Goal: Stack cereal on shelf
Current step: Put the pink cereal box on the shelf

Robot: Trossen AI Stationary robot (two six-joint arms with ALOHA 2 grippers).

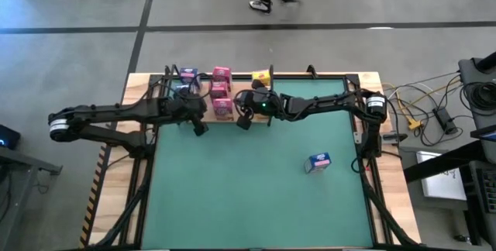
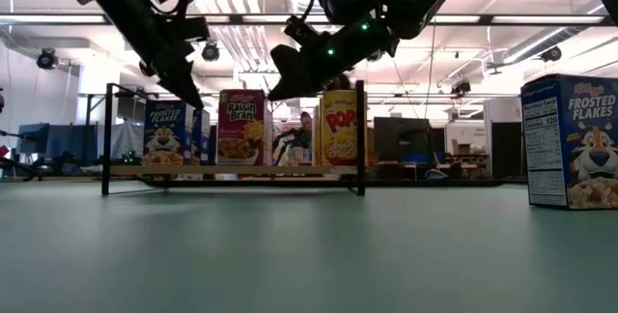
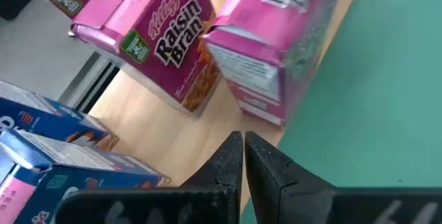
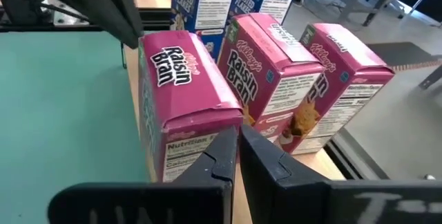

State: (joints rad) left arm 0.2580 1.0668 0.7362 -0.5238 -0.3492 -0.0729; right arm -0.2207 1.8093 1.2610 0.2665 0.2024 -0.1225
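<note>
Left gripper [image 1: 200,127]: fingers pressed together, nothing held; hanging over the mat just at the shelf's front edge, at about 11 o'clock on the table.
Right gripper [image 1: 245,121]: fingers closed, empty; near 12 o'clock, beside the nearest pink box.
Shelf [image 1: 325,77]: light-wood panel with black posts along the table's 12 o'clock edge.
Pink boxes [image 1: 221,90]: three Raisin Bran boxes in a row on the shelf, upright.
Blue boxes [image 1: 187,76]: on the shelf at 9 o'clock of the pink row; count unclear from above.
Yellow box [image 1: 262,76]: on the shelf at 3 o'clock of the pink row.
Lone blue box [image 1: 318,161]: Frosted Flakes, on the green mat [image 1: 232,197], well apart from the shelf, toward 4 o'clock.
</note>
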